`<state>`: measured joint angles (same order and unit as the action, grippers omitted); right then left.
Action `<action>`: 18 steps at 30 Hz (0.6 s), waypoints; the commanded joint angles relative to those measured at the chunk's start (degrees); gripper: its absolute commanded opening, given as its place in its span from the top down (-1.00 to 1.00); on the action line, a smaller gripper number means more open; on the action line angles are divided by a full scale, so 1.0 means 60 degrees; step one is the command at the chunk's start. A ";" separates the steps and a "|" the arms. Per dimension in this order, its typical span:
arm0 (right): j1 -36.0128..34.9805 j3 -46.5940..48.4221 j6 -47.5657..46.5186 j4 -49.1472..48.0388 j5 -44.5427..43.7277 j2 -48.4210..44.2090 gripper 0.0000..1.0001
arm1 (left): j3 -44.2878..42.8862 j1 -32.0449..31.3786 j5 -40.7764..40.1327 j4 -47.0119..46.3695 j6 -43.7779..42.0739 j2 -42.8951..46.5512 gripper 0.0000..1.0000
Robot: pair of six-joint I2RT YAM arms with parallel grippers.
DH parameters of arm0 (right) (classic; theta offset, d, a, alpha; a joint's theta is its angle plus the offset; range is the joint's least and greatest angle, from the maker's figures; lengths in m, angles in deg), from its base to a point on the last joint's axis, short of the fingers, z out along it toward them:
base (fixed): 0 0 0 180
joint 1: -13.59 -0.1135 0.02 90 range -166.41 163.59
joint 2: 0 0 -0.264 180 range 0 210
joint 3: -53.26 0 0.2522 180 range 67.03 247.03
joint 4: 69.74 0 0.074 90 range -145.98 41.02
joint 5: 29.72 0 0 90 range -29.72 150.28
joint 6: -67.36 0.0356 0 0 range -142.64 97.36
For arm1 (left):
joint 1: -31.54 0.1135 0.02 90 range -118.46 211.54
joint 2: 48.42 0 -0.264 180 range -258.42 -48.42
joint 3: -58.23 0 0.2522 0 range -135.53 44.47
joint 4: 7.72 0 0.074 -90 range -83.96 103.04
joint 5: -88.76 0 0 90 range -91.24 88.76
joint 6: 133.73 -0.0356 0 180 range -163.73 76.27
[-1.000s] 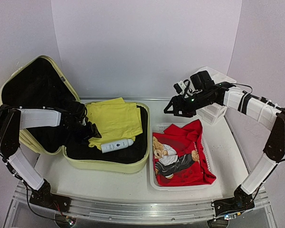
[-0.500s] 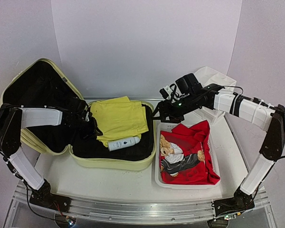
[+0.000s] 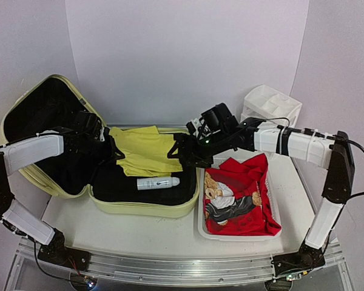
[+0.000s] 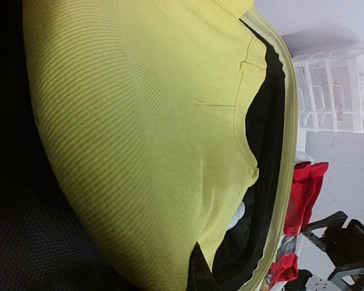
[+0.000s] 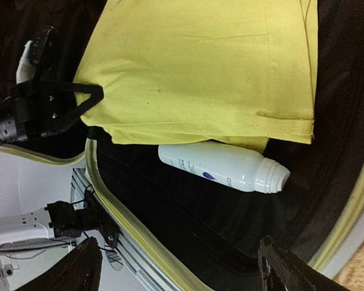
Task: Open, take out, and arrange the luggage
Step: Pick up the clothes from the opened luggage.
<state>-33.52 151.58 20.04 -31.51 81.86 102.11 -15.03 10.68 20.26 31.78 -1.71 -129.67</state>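
The pale yellow-green luggage [image 3: 139, 209] lies open, its lid [image 3: 42, 121] leaning back at the left. Inside it are a folded yellow garment [image 3: 145, 148] and, just in front of that, a white bottle [image 3: 158, 182] lying on the black lining. My left gripper [image 3: 113, 153] is shut on the garment's left edge, which is raised a little; the right wrist view shows its fingers [image 5: 73, 103] pinching the cloth. The yellow garment [image 4: 139, 121] fills the left wrist view. My right gripper [image 3: 181, 156] hovers open over the luggage's right side, above the bottle [image 5: 221, 167], with nothing between its fingers.
A white mesh basket [image 3: 236, 235] holding a red printed garment [image 3: 239, 194] sits right beside the luggage. A white drawer organizer [image 3: 270, 103] stands at the back right. The right arm reaches across above the basket's far end.
My left gripper closed on the yellow garment's left edge and raised it. The right arm swung left from above the basket to over the luggage, and its jaws opened wider.
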 commanded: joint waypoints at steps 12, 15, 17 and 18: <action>-0.0423 0.2313 0.4572 -0.1765 -0.1653 0.3190 -0.85 | -0.0531 0.0620 0.0472 -0.0525 0.0415 0.1217 1.00; -0.0396 0.2751 0.4575 -0.1750 -0.2007 0.3692 -0.87 | -0.0442 0.0738 0.0666 -0.0525 0.0524 0.1286 1.00; -0.0395 0.2903 0.4636 -0.1761 -0.2184 0.3958 -0.94 | -0.0393 0.0798 0.0764 -0.0539 0.0574 0.1335 1.00; -0.0397 0.2979 0.4685 -0.1780 -0.2207 0.4091 -0.96 | -0.0364 0.0802 0.0756 -0.0547 0.0614 0.1341 1.00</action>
<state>-35.84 165.48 46.40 -39.32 72.09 124.66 -15.47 14.28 23.40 33.63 0.89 -125.52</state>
